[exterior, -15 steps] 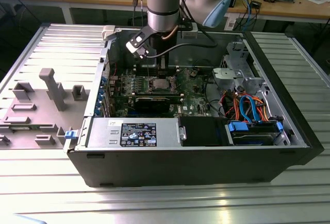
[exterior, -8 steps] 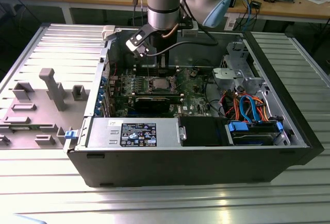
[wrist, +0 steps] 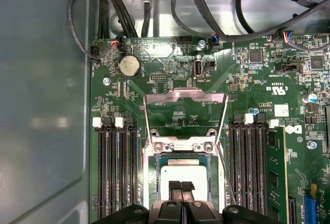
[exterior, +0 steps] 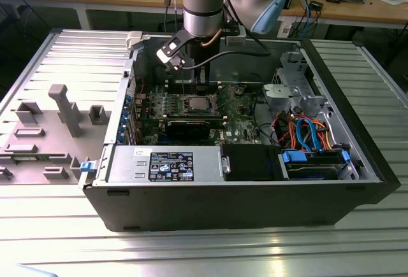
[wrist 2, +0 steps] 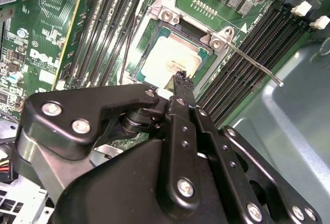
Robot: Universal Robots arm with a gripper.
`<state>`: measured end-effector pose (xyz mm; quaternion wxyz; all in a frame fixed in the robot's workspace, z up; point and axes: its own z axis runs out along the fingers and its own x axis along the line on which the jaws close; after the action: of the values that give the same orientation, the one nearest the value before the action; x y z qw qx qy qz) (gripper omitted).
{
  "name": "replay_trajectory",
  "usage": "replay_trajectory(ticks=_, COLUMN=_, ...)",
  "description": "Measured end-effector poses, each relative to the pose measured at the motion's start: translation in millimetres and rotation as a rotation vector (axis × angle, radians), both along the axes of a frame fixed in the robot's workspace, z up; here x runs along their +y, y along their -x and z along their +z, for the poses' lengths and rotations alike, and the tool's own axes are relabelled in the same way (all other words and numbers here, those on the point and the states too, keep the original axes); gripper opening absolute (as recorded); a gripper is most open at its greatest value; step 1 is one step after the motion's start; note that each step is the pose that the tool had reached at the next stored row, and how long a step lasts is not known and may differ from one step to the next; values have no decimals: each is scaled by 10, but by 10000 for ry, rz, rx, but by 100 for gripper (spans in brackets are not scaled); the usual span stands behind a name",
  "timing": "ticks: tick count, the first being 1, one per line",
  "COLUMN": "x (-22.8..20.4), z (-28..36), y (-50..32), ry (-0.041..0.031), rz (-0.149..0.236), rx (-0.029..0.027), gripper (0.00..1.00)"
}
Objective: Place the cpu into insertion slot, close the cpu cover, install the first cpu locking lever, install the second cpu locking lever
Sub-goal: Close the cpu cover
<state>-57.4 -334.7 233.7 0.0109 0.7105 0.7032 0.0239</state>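
In the exterior view an open computer case [exterior: 223,194] lies on the ribbed metal worktop [exterior: 191,251]. A grey plastic fixture [exterior: 64,108] sits toward the exterior view's left. The arm [exterior: 203,3] comes down from the upper centre of the frame into the case. Its hand [exterior: 193,91] hangs just above the cpu [exterior: 194,104], a pale square near the middle of the green board. The long black graphics card [exterior: 191,126] is just below it in the frame.

In the second wrist view the black links of the hand [wrist 2: 180,79] fill the foreground. Its fingertips [wrist 2: 180,82] are drawn together into one narrow point with nothing between them, close over one edge of the cpu [wrist 2: 170,59]. Whether they touch it cannot be told. The cpu lies flat inside the insertion slot [wrist 2: 138,54]. A thin metal locking lever [wrist 2: 258,69] juts out free over the neighbouring memory slots [wrist 2: 242,64].

In the first wrist view the cpu cover [wrist: 184,98] is open, swung back from its hinge bracket [wrist: 183,145], and green board shows through its window. The cpu [wrist: 180,172] sits in the slot, uncovered. The closed fingertips [wrist: 175,185] of the hand [wrist: 181,187] are over its near edge. A thin lever [wrist: 227,175] runs unlatched alongside. A coin cell [wrist: 129,66] sits on the board beyond the cover.
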Motion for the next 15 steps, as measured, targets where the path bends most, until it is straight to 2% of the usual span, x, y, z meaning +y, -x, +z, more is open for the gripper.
replay_trajectory(ticks=4, x=0, z=18, y=0, ry=3, rz=0, rx=1, gripper=11)
replay_trajectory(ticks=9, x=0, z=75, y=0, ry=6, rz=1, rx=0, gripper=11)
replay_trajectory(ticks=15, x=0, z=76, y=-1, ry=10, rz=-1, rx=0, gripper=11)
